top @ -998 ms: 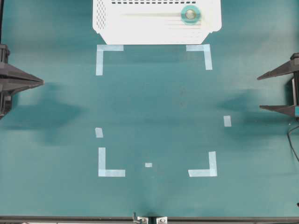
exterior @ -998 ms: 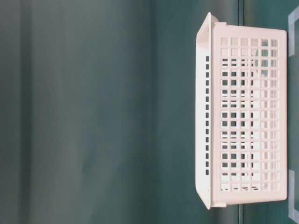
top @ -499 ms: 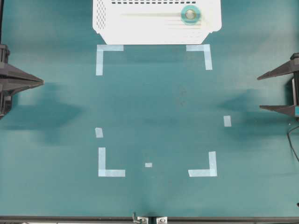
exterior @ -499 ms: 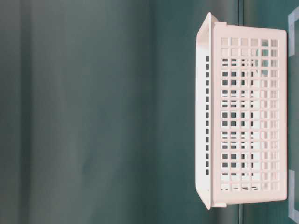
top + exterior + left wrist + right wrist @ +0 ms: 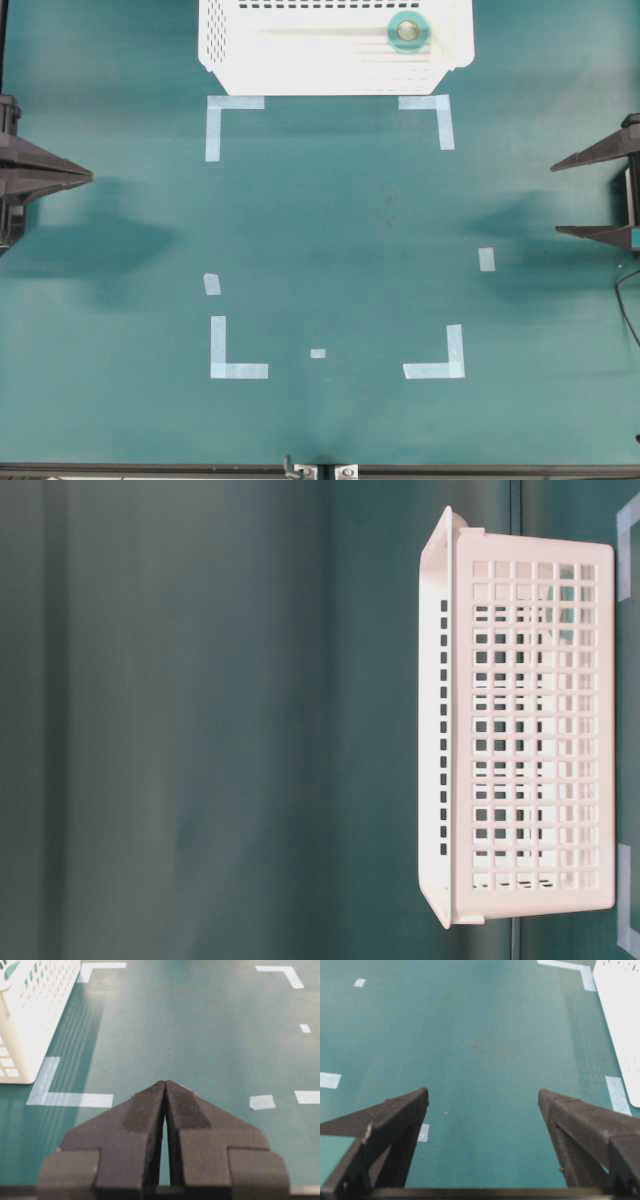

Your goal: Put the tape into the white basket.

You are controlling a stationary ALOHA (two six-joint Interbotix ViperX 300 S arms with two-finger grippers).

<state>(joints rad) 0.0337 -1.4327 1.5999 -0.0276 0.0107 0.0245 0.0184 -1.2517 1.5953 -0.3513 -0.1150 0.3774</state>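
The tape [image 5: 406,31], a small mint-green ring-shaped roll with a round hollow core, is lying flat on the ribbed floor of the white basket [image 5: 300,60], a large rectangular plastic one with perforated walls, toward that basket's right side at the top of the overhead frame. In the table-level view the white basket [image 5: 530,730] is filling the right half of the frame, its gridded wall facing the camera; the roll cannot be made out clearly through the holes.

The left gripper [image 5: 88,176], black with wedge-shaped fingers, is sitting at the left edge of the overhead frame, well apart from the basket. In its wrist view the left gripper [image 5: 165,1084] is pressing its two pads together with nothing between them.

The right gripper [image 5: 554,198] is sitting at the right edge of the overhead frame, its jaws standing wide apart and holding nothing. Its wrist view shows the right gripper [image 5: 482,1094] spread over the bare teal-green table surface [image 5: 485,1035].

Pale-blue tape corner marks [image 5: 235,115] are lying on the table just below the basket and lower in the overhead frame.
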